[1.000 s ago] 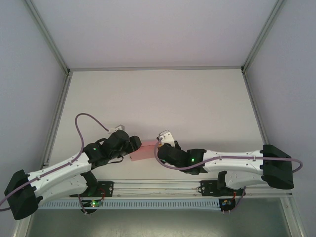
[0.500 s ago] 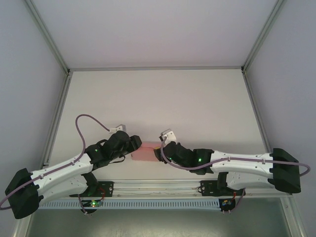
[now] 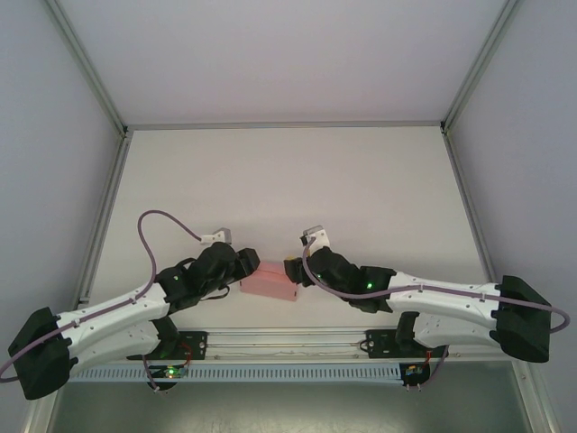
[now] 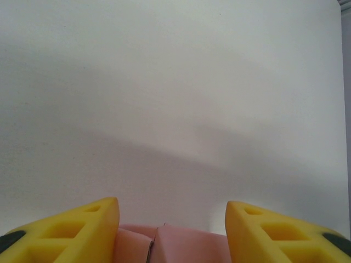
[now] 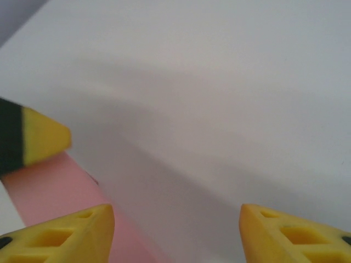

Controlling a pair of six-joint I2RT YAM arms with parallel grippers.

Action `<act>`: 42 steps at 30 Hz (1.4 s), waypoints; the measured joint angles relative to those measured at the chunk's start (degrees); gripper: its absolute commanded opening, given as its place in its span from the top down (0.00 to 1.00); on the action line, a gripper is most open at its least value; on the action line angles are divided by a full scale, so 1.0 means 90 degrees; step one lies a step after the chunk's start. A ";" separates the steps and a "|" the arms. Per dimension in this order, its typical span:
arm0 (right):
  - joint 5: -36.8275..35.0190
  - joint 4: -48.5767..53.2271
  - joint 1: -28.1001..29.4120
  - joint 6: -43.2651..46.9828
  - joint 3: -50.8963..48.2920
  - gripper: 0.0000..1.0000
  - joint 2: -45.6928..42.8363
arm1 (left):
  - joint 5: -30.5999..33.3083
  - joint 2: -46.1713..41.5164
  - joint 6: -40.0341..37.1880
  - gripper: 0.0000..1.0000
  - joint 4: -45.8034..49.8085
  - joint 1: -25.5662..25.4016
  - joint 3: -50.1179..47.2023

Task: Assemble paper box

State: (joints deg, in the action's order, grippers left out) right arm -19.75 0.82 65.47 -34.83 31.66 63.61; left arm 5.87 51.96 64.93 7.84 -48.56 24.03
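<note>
One paper box [image 3: 270, 281], long axis left-right, right end angled nearer.

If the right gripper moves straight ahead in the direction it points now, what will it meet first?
Most likely the paper box: the right gripper points at its end, with the left gripper at the far end. Depth is unclear.

right gripper [image 5: 175, 212] opened, paper box [image 3: 270, 282] shifted slightly rightward

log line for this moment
left gripper: closed on paper box | right gripper: open, beside box
</note>
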 measured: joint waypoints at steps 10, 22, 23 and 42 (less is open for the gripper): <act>-0.0032 -0.0583 0.0391 -0.0296 -0.0367 0.57 0.0299 | 0.0291 -0.0376 -0.0216 0.52 -0.0612 -0.0197 -0.0610; -0.0034 -0.1957 0.0464 -0.0427 -0.0901 0.62 0.0510 | 0.0546 -0.1151 -0.0211 0.63 -0.1156 -0.0267 -0.1302; -0.0034 -0.2021 0.0464 -0.0423 -0.0886 0.63 0.0568 | 0.0573 -0.1229 -0.0211 0.68 -0.1161 -0.0267 -0.1348; -0.0199 -0.2475 0.0391 -0.0311 -0.0996 0.74 0.0707 | 0.0937 -0.0476 -0.0437 1.00 -0.2565 -0.0260 -0.1630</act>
State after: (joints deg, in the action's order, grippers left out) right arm -21.54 -21.45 68.99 -37.63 22.70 69.97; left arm 14.31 47.68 60.99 -15.25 -50.89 9.37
